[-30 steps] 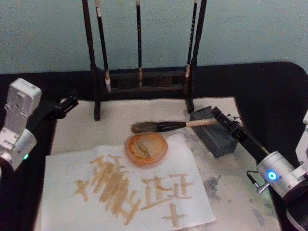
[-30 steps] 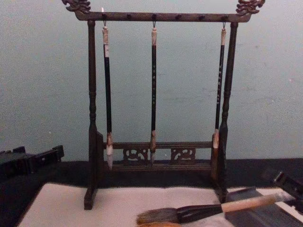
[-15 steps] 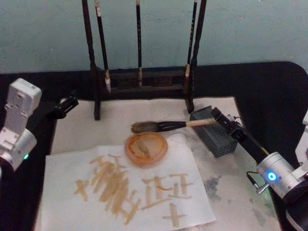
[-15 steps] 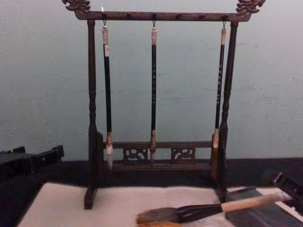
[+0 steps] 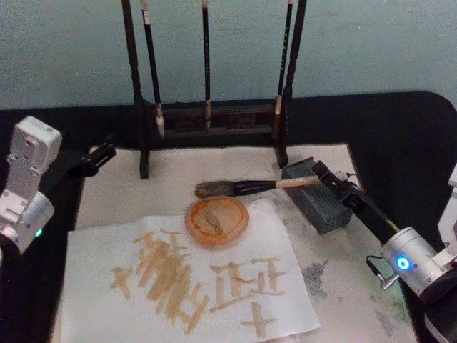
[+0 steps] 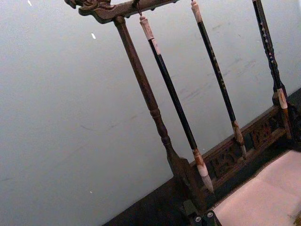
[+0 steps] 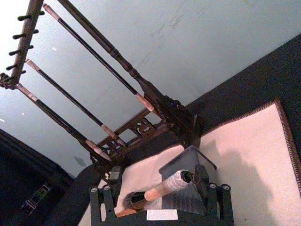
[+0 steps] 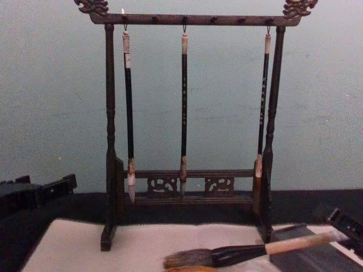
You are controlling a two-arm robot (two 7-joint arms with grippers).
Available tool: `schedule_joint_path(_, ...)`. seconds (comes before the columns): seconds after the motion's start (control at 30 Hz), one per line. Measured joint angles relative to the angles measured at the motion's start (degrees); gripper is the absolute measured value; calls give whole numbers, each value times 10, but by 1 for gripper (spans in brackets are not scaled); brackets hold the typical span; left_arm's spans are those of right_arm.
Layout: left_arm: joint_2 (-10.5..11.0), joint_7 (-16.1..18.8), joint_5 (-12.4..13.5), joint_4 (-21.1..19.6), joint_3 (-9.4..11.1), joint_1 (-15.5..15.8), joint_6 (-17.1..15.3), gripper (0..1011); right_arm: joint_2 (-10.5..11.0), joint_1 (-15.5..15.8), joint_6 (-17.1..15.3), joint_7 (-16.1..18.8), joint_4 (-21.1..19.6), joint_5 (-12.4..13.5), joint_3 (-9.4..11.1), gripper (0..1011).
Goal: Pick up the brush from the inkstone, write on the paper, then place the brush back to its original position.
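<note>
In the head view, the right gripper (image 5: 323, 174) sits at the white-capped end of the large thick calligraphy brush with beige handle and bushy grey-brown bristles (image 5: 243, 187). That handle end rests on the dark grey rectangular inkstone (image 5: 321, 207), which lies just under the gripper. Beyond the tips, the bristles reach out over the cream felt mat (image 5: 178, 168), and a round orange dish (image 5: 216, 221) lies just beside the bristles. Past the dish is the large off-white paper (image 5: 107, 314), marked with tan strokes. The dark carved wooden rack (image 5: 214, 118) with three slim black brushes stands near the gripper, its foot close to the inkstone. The left gripper (image 5: 100, 153) hangs well apart at the mat's far edge; whether its fingers are open or closed cannot be told. In the left wrist view, the rack's post (image 6: 141, 80) rises ahead of that gripper. In the right wrist view, the right gripper (image 7: 156, 181) has its fingers spread wide, with the brush's cap between them, nearer one finger and unclamped, and the inkstone (image 7: 183, 160) lies directly ahead. In the chest view, the brush (image 8: 238, 255) slopes up onto the inkstone (image 8: 295, 249) toward the right gripper (image 8: 346, 224).
</note>
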State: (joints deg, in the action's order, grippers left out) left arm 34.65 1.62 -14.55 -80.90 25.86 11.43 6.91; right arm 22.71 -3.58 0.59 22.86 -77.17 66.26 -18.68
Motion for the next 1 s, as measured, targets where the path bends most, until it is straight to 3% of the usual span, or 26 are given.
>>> schedule_joint_path(0.4,0,0,0,0,0,0,0,1002,0,1,3,-6,-2,-6,0,1001)
schedule_joint_path(0.67,0,0,0,0,0,0,0,1000,0,1,3,-4,-2,-5,0,856)
schedule_joint_path(0.7,0,0,0,0,0,0,0,1002,0,1,3,-4,-2,-5,0,780)
schedule_joint_path(0.8,0,0,0,0,0,0,0,1002,0,1,2,-4,-2,-4,0,727)
schedule_joint_path(0.9,0,0,0,0,0,0,0,1002,0,0,2,-4,-1,-4,0,581)
schedule_joint_path(1.0,0,0,0,0,0,0,0,1002,0,0,2,-4,-1,-4,0,523)
